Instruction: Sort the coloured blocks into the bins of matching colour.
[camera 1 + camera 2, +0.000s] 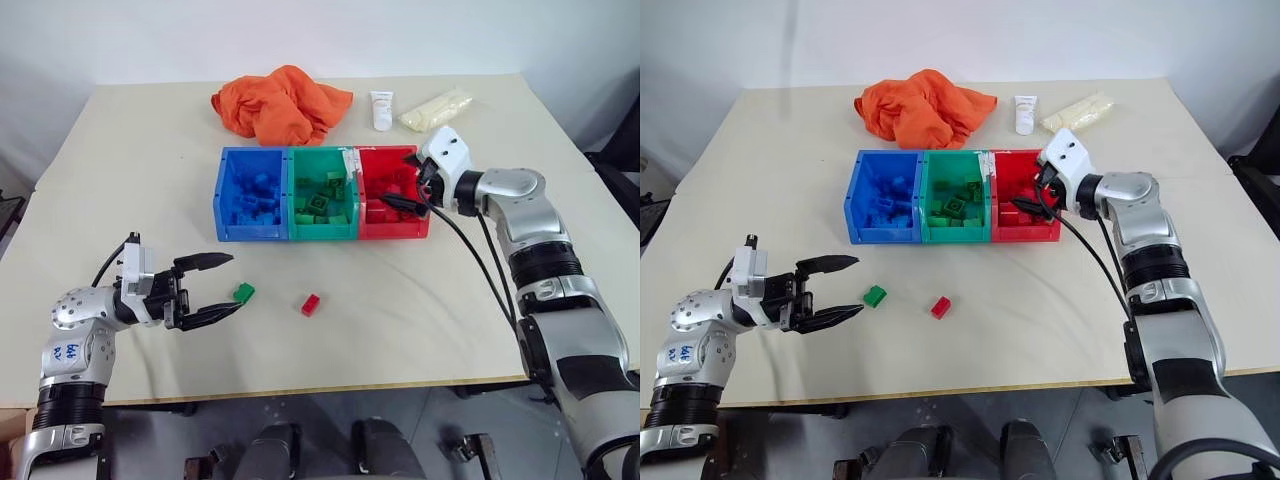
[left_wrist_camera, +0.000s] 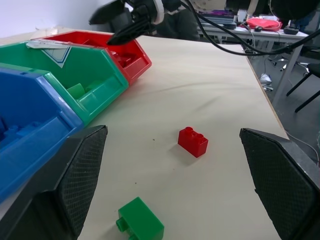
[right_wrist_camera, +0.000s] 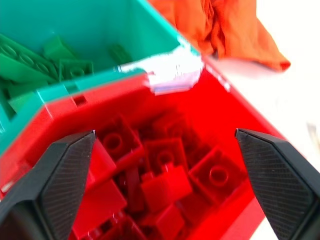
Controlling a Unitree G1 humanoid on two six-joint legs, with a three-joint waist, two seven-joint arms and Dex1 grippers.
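1. We see the left end effector (image 1: 222, 285) low over the table (image 1: 120, 160) with its two black fingers spread wide and nothing between them.
2. Just past its fingertips lies a green block (image 1: 243, 292), flat on the table; a red block (image 1: 311, 304) lies a little farther out on the same side, apart from the green one. Nothing stands between the left end effector and either block.
3. Beyond those blocks, farther up the table from the left end effector, we find the joined bins: the blue bin (image 1: 228, 195), the green bin (image 1: 322, 232) and the red bin (image 1: 372, 160), each holding loose blocks of its own colour.
4. Behind the bins, well away from the left end effector, sit an orange cloth (image 1: 280, 103), a small white tube (image 1: 382, 109) and a pale packet (image 1: 436, 108).
5. The right end effector (image 1: 408, 192) hangs over the red bin's outer edge, fingers spread and released, holding nothing; in its wrist view the red blocks (image 3: 165, 185) lie heaped directly below the gap, with the green bin's wall just alongside.
6. Black cables trail from the right arm across the table beside the red bin.
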